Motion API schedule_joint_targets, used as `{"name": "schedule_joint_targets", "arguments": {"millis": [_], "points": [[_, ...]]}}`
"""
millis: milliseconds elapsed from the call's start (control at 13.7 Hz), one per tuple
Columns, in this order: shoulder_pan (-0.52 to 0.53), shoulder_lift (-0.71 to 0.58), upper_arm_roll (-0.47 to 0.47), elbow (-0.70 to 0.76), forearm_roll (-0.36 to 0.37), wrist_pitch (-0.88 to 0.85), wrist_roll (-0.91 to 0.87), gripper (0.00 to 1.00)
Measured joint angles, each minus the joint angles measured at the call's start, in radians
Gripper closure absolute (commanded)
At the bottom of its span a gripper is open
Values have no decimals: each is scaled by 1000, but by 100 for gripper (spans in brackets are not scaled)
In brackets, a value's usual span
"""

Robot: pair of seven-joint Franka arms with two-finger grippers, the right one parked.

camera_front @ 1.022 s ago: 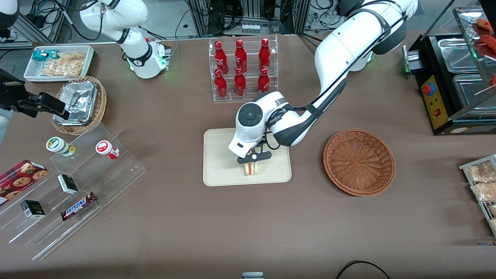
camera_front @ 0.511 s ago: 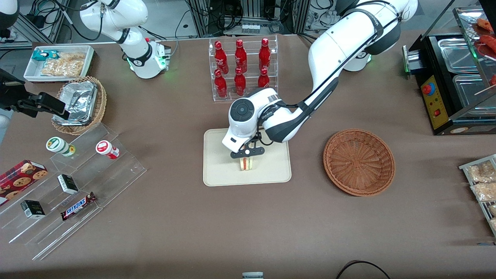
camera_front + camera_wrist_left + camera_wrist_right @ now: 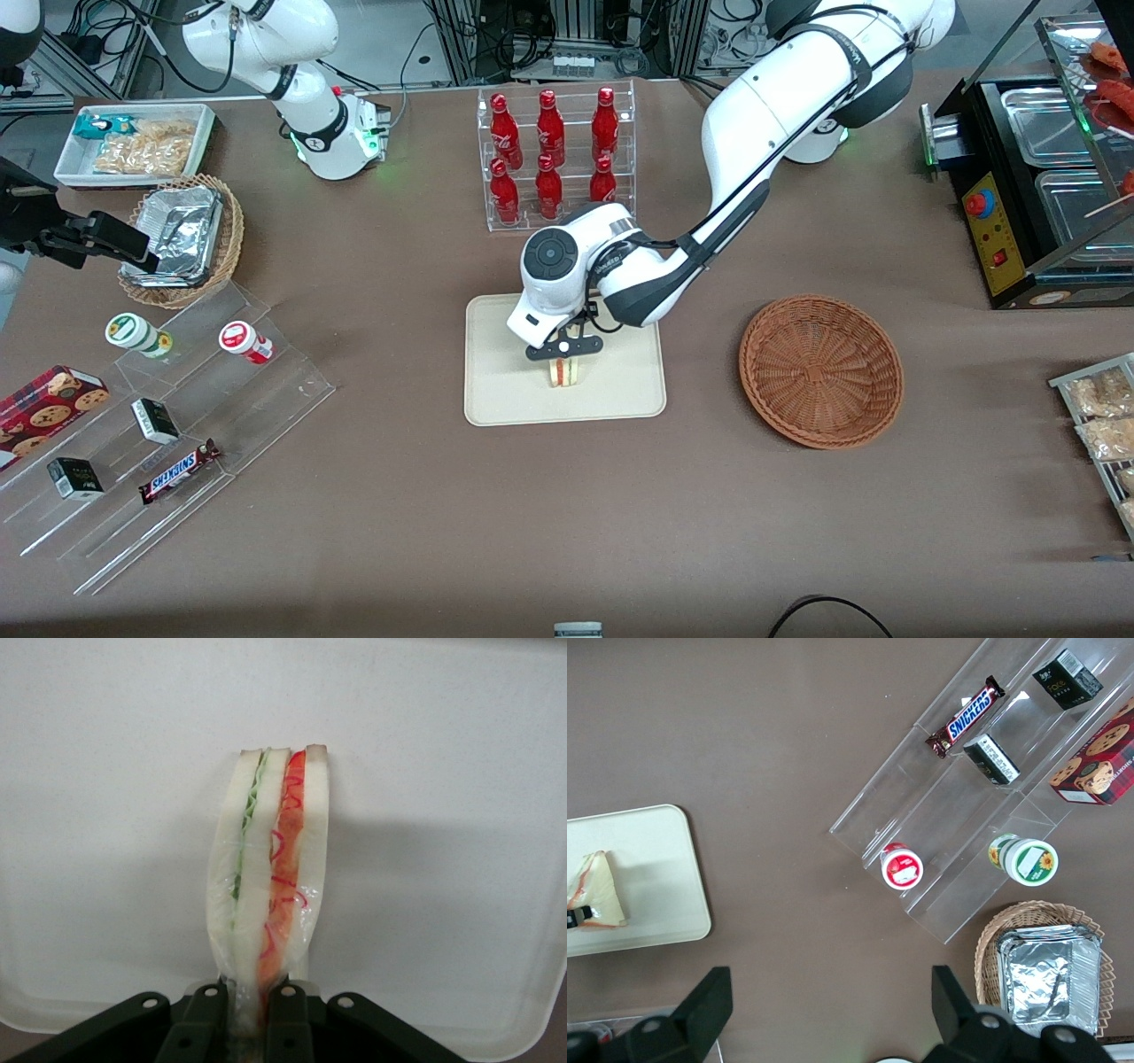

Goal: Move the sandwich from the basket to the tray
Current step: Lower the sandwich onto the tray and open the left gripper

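Sandwich [image 3: 270,877] upright on tray [image 3: 505,399], cut side up; gripper [image 3: 564,348] fingers [image 3: 205,1028] pinching its edge.

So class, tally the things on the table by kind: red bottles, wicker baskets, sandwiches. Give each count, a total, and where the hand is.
Red bottles: 6
Wicker baskets: 2
Sandwiches: 1
Total: 9
The hand is over the tray, shut on the sandwich.
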Motion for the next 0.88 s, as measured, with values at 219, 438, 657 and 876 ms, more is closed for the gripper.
{"name": "schedule_joint_targets", "arguments": {"millis": [219, 438, 657, 876], "points": [[-1, 0, -2, 5, 0, -1, -8, 0], [-2, -24, -4, 30, 1, -21, -17, 0], [0, -104, -4, 50, 2, -107, -18, 0], [32, -191, -3, 55, 2, -230, -18, 0]]}}
